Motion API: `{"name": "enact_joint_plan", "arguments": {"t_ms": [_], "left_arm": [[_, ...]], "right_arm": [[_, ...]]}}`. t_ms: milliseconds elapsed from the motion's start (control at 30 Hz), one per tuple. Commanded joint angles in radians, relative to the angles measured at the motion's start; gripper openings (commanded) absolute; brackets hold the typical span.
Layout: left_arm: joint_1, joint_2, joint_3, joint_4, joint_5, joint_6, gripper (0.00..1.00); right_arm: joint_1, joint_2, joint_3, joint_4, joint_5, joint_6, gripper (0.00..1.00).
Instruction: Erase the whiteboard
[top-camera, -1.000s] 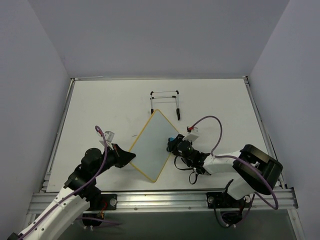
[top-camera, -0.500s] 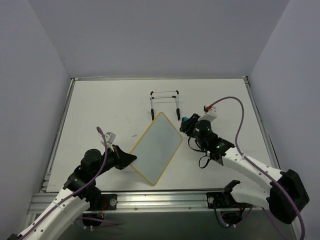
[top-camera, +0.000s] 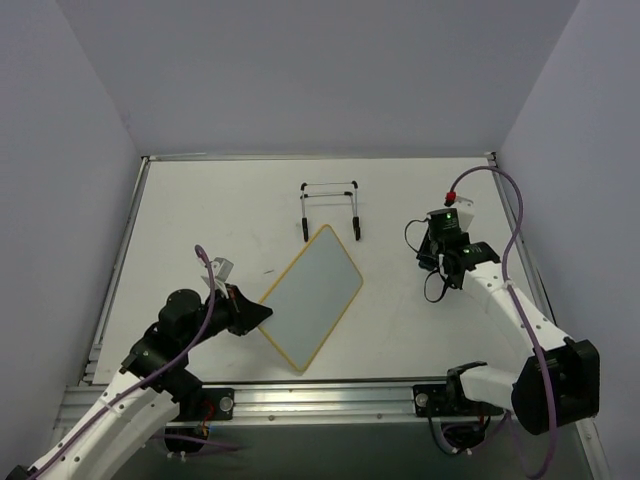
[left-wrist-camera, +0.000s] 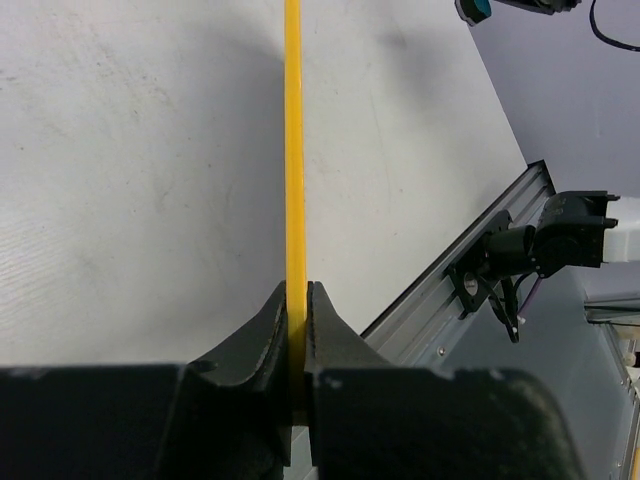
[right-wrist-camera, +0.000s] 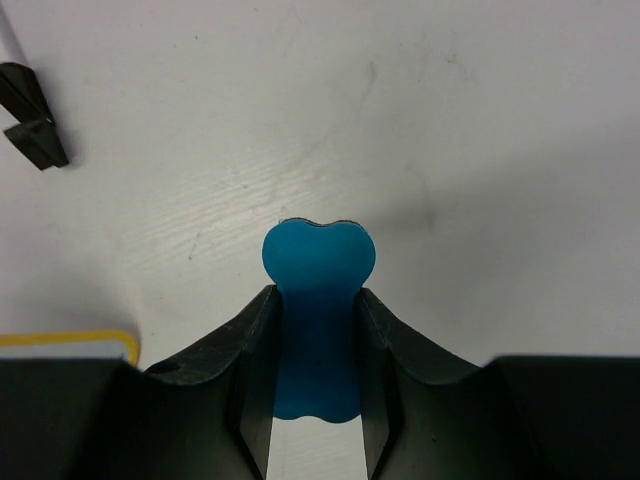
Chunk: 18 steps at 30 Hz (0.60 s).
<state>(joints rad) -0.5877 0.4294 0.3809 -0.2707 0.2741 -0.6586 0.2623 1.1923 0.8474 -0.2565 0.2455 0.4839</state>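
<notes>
Unseen overhead, right pincer (right-wrist-camera: 316, 297) grips blue eraser (right-wrist-camera: 319, 262).

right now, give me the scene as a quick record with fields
whiteboard: centre of the table, one corner toward the wire stand, no writing visible
left jaws: shut on the whiteboard's yellow rim
right jaws: shut on the blue eraser
eraser position: right of the whiteboard, apart from it

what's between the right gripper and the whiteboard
Only bare table lies between the right gripper, shut on a blue eraser, and the whiteboard; the top view shows it.
</notes>
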Motion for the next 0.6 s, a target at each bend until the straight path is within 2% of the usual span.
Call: {"name": "enact_joint_plan", "arguments": {"t_ms": [0, 133, 233, 333, 567], "left_arm": [[-0.004, 0.005, 0.119, 0.03, 0.042, 0.036, 0.02], [-0.003, 0.022, 0.147, 0.027, 0.068, 0.042, 0.02], [-0.003, 0.028, 0.15, 0.04, 0.085, 0.039, 0.02], [-0.004, 0.028, 0.148, 0.06, 0.108, 0.03, 0.02], [-0.003, 0.029, 0.174, 0.047, 0.112, 0.042, 0.02]], "right_arm": [[-0.006, 0.019, 0.039, -0.099, 0.003, -0.027, 0.03], [-0.017, 0.073, -0.002, -0.081, 0.003, 0.013, 0.03], [-0.015, 0.119, -0.047, 0.009, -0.021, 0.053, 0.03], [-0.017, 0.17, -0.067, 0.019, 0.05, 0.079, 0.04], [-0.028, 0.098, -0.177, 0.114, 0.115, 0.145, 0.09]]}}
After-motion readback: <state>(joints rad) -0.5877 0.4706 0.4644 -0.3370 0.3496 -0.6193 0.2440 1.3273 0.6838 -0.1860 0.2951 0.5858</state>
